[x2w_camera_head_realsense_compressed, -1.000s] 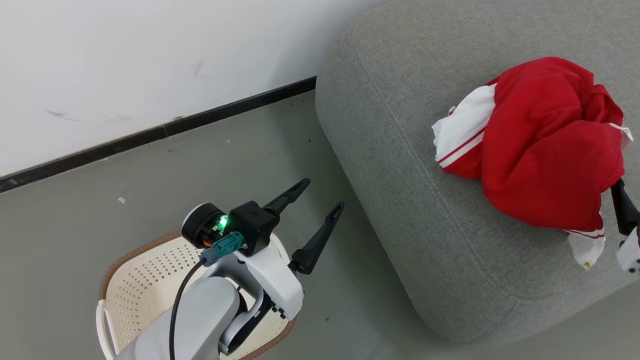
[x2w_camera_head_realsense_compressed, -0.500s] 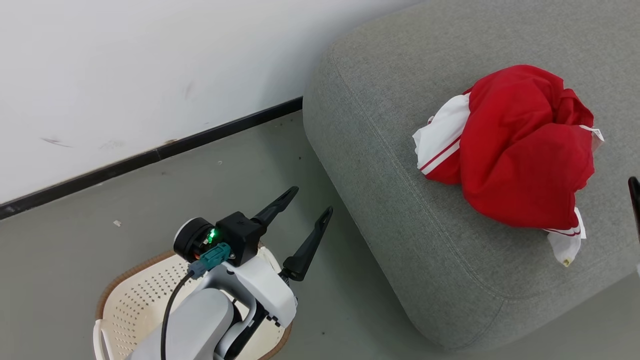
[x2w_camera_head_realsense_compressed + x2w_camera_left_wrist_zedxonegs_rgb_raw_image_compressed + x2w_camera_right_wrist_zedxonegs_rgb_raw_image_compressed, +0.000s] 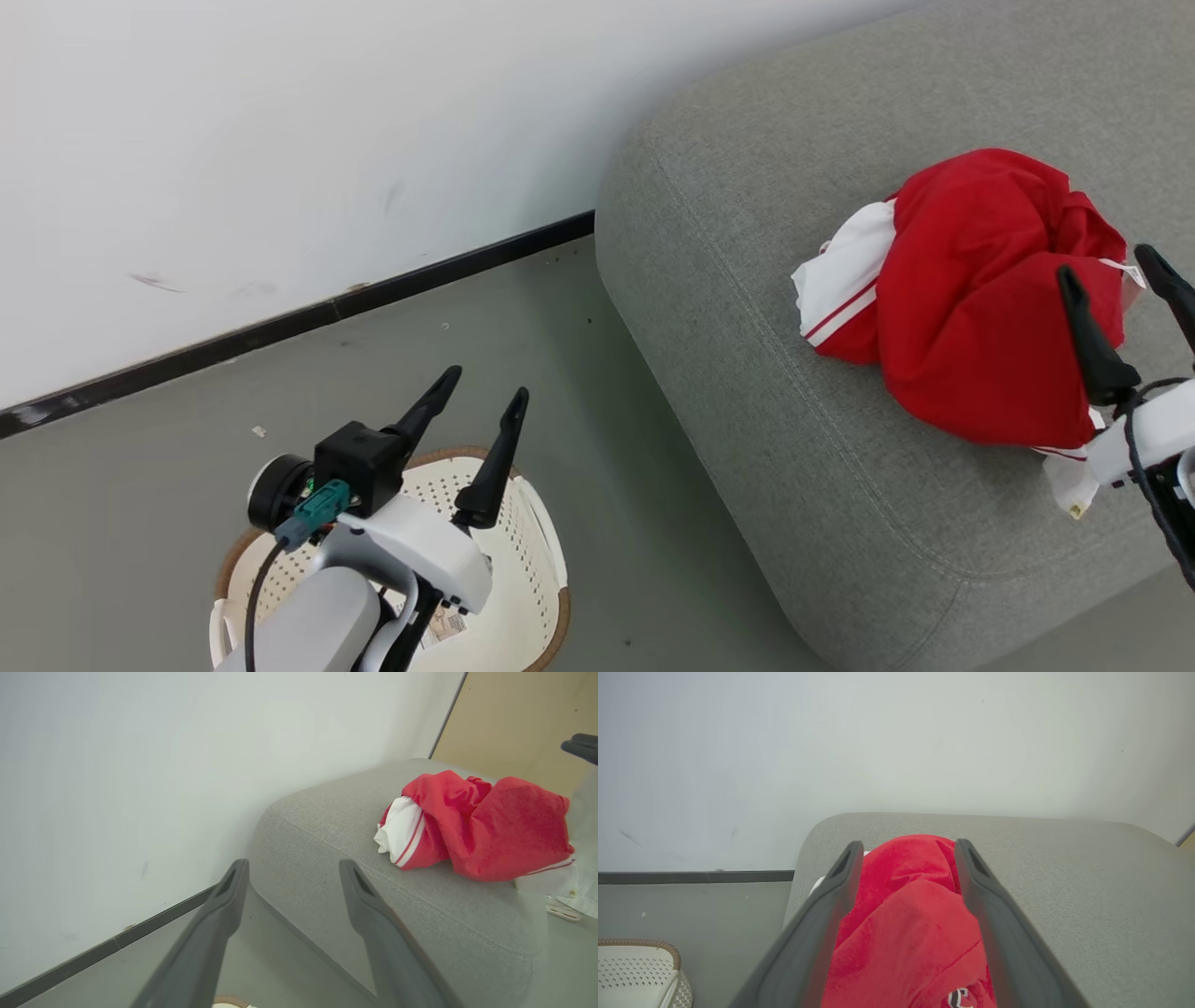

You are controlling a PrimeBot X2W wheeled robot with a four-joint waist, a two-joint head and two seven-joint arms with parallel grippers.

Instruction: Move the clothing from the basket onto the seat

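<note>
On the grey-green floor (image 3: 140, 485) at the lower left of the head view stands one cream-white perforated plastic laundry basket with a brown rim (image 3: 523, 569), upright, and one paper label (image 3: 446, 623) shows on its bottom. Above the basket hangs the left tool (image 3: 486, 385), its two long dark fingers spread apart with nothing between them; the left wrist view shows the same gap (image 3: 293, 865). One black skirting strip (image 3: 280, 322) runs along the foot of the white wall (image 3: 280, 140) behind.

To the right, one large grey fabric-upholstered seat with rounded edges and a stitched seam (image 3: 747, 280) stands on the floor, its rounded left corner near the skirting. On its top, set back from the left edge and near the front edge, lies the clothing (image 3: 971, 308): one crumpled heap of soft red fabric with white striped panels. How many garments make it up cannot be told. The right wrist view shows a bit of lettering (image 3: 959, 997) on the red cloth.

At the heap's right side is the right tool (image 3: 1104, 263), its two dark fingers held wide apart and clamped on nothing. In the right wrist view the heap shows between them (image 3: 908, 845); whether they touch it cannot be told.
</note>
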